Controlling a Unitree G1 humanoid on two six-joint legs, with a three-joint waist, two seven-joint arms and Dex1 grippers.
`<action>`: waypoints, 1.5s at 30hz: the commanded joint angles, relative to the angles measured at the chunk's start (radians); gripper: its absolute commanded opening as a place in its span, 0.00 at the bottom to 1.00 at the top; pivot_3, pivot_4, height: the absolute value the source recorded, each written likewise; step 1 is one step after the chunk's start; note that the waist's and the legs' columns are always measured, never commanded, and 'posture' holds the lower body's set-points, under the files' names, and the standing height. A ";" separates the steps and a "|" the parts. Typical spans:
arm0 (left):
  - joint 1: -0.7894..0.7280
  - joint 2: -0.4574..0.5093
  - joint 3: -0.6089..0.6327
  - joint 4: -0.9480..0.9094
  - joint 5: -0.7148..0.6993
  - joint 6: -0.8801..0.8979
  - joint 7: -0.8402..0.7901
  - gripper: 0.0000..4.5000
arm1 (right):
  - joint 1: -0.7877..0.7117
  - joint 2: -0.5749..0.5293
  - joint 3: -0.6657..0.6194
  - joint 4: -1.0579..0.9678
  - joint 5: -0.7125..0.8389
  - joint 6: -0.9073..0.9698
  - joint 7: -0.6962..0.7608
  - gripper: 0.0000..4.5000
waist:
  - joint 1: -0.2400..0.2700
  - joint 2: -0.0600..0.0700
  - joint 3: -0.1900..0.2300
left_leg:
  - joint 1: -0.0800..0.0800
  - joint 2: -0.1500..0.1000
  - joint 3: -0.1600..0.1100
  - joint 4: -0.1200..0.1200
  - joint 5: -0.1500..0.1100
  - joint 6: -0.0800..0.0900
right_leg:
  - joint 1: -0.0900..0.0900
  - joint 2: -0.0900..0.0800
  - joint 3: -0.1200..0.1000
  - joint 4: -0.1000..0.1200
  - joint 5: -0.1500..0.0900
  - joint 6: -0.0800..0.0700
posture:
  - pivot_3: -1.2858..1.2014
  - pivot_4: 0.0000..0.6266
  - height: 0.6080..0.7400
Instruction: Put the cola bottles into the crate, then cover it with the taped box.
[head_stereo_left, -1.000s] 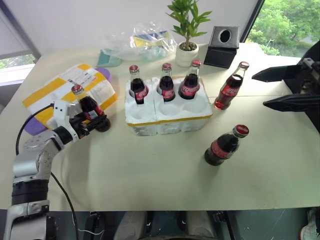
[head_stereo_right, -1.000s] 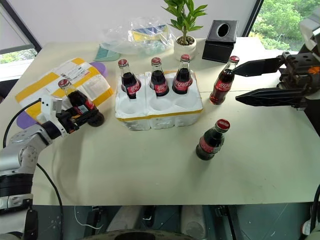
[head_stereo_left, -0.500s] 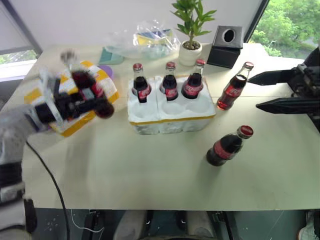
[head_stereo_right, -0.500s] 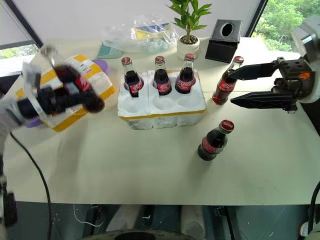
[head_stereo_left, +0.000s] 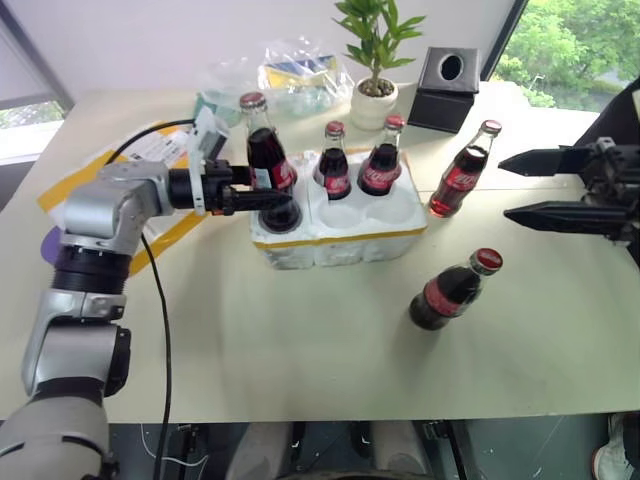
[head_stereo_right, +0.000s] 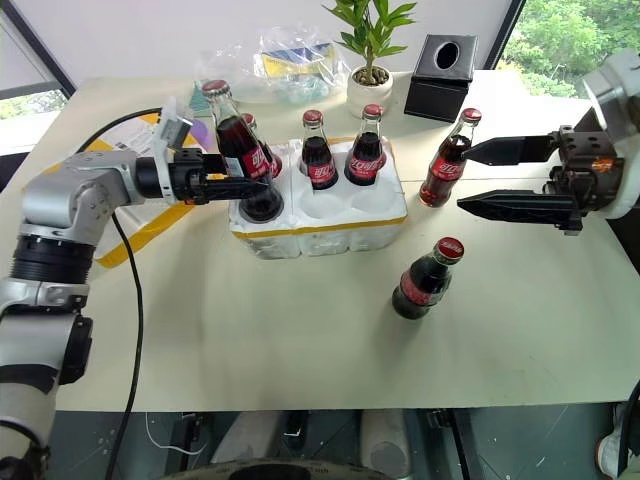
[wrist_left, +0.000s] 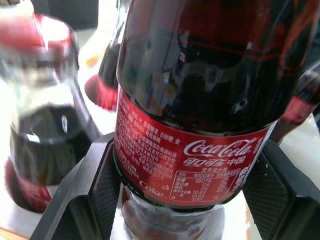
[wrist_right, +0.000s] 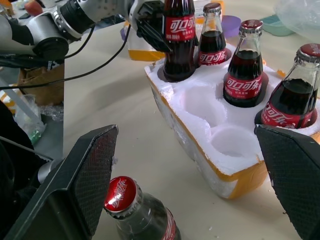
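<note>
Dark glass cola bottle (head_stereo_right: 236, 140), red label, red cap

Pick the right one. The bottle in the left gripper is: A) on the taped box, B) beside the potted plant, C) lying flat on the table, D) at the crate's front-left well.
D: the left gripper holds the cola bottle upright with its base at the front-left well of the crate.

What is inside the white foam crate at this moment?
Three cola bottles stand in the back wells of the crate. The left claw holds a fourth bottle at the front left well; whether it is fully seated is hidden. Two front wells are empty.
</note>
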 joint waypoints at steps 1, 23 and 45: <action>-0.038 -0.019 0.010 0.021 0.033 -0.071 -0.022 0.62 | 0.010 -0.002 -0.062 -0.040 0.034 0.008 -0.033 1.00 | 0.003 0.000 0.000 | 0.000 0.000 0.000 0.000 0.000 0.000 | 0.000 0.000 0.000 0.000 0.000 0.000 | 0.52 0.24 1.00; -0.024 0.243 0.256 -0.259 -0.223 0.311 -0.149 0.98 | 0.077 0.019 -0.193 0.232 -0.143 -0.177 -0.233 1.00 | 0.001 0.000 0.000 | 0.000 0.000 0.000 0.000 0.000 0.000 | 0.000 0.001 0.000 0.000 0.001 0.001 | 0.52 0.24 1.00; 0.154 0.355 0.135 -0.503 -0.280 0.249 -0.273 0.98 | 1.000 0.596 -0.512 -0.645 0.073 -0.117 -0.497 1.00 | 0.001 0.002 -0.002 | 0.017 0.003 -0.001 -0.003 -0.003 0.005 | 0.016 0.002 0.003 -0.002 -0.002 -0.001 | 0.52 0.24 1.00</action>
